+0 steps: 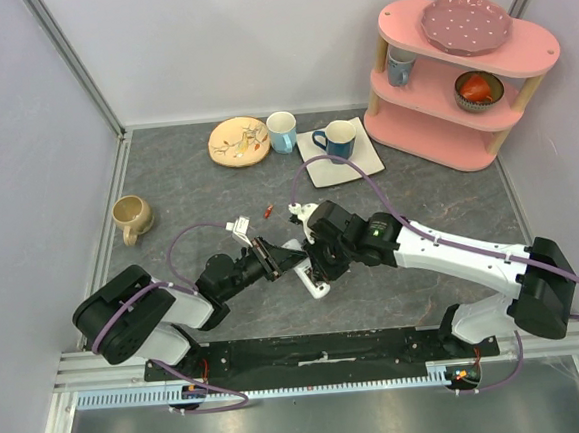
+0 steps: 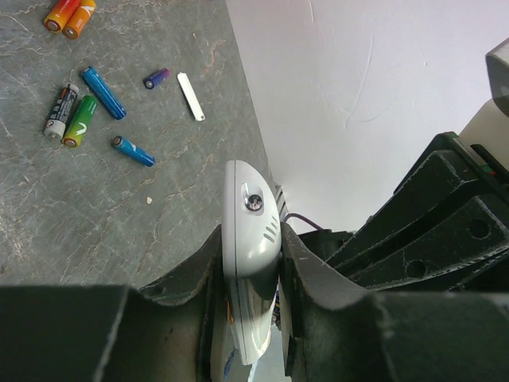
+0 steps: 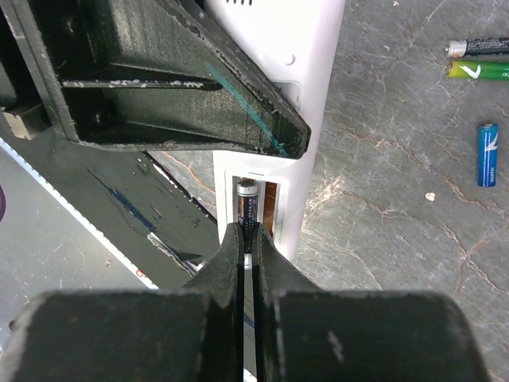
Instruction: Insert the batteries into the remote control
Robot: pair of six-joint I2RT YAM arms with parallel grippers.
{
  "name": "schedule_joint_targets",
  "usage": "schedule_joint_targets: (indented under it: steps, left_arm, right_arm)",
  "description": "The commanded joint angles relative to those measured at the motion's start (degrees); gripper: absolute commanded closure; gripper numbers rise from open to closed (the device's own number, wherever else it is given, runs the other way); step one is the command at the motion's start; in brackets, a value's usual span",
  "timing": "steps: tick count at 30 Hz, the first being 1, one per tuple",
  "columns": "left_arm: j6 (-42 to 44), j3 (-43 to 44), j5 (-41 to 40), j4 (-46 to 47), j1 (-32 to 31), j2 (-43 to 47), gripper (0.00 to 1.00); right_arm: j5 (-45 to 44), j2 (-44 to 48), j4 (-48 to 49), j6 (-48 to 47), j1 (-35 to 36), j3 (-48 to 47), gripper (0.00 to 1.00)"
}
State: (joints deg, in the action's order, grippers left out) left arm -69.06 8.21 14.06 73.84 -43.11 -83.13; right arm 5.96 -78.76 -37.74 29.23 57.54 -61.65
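Note:
My left gripper [image 2: 251,240] is shut on the white remote control [image 2: 253,219] and holds it open side up above the grey table. In the right wrist view the remote control [image 3: 314,87] shows its open recess with a dark battery [image 3: 246,205] lying in it. My right gripper [image 3: 248,239] is shut, its tips right over that battery's near end. Loose batteries lie on the table: an orange pair [image 2: 70,16], a dark one [image 2: 60,111], a green one [image 2: 79,121] and blue ones [image 2: 133,151]. From above, both grippers meet at the remote control [image 1: 319,287].
A small white cover piece [image 2: 191,96] lies by the loose batteries. At the back stand a tan mug [image 1: 132,217], a patterned plate [image 1: 238,141], a light blue mug [image 1: 282,131], a blue mug [image 1: 336,138] on a white square plate, and a pink shelf [image 1: 464,72].

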Motion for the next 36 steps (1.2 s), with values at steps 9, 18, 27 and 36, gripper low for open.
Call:
schedule_joint_targets:
  steps: [9, 18, 27, 36]
  left_arm:
    - [0.15, 1.55, 1.23, 21.52, -1.27, 2.10, 0.98]
    - [-0.03, 3.30, 2.55, 21.52, -2.50, 2.71, 0.98]
    - [-1.60, 4.27, 1.93, 21.60, -3.12, 2.89, 0.98]
    - [-5.73, 5.59, 0.35, 21.52, -3.29, 3.06, 0.98]
  right_arm:
    - [0.28, 0.98, 4.42, 1.62, 0.21, 1.27, 1.00]
    - [-1.56, 1.50, 7.67, 3.99, 0.21, 1.88, 1.00]
    - [-4.55, 2.82, 11.28, 6.63, 0.21, 3.11, 1.00]
    - [-7.97, 2.56, 10.58, 6.45, 0.21, 2.41, 1.00]
